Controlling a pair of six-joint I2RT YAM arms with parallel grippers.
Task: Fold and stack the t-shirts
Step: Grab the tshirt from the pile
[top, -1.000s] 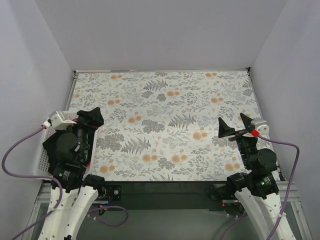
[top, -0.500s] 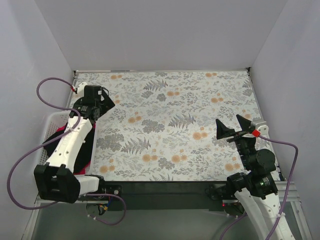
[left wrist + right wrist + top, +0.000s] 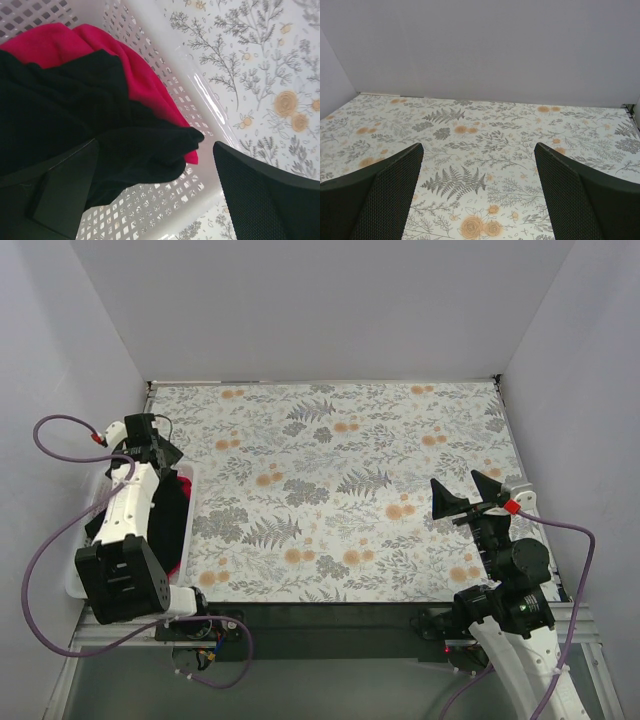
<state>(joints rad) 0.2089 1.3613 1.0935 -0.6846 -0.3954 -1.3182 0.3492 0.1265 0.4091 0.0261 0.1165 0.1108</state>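
The t-shirts lie crumpled together in the white lattice basket (image 3: pixel 165 195) at the table's left edge. The black t-shirt (image 3: pixel 70 110) lies on top, and the red-pink t-shirt (image 3: pixel 145 80) shows beneath it against the basket wall. In the top view the black t-shirt (image 3: pixel 170 515) fills the basket (image 3: pixel 82 558), and a sliver of red-pink t-shirt (image 3: pixel 176 566) shows at its near end. My left gripper (image 3: pixel 158 448) hangs open above the basket's far end. In its own view the left gripper (image 3: pixel 155 146) holds nothing, just over the black cloth's edge. My right gripper (image 3: pixel 460 490) stands open and empty above the table's right side.
A floral tablecloth (image 3: pixel 330 490) covers the whole table between grey walls. The left arm's purple cable (image 3: pixel 45 435) loops out past the basket. In the right wrist view the right gripper (image 3: pixel 478 146) looks across bare floral cloth (image 3: pixel 470 130) toward the back wall.
The left arm has swung left from over the table's left part to above the basket's far end, its wrist turned down toward the shirts. The right arm has barely moved.
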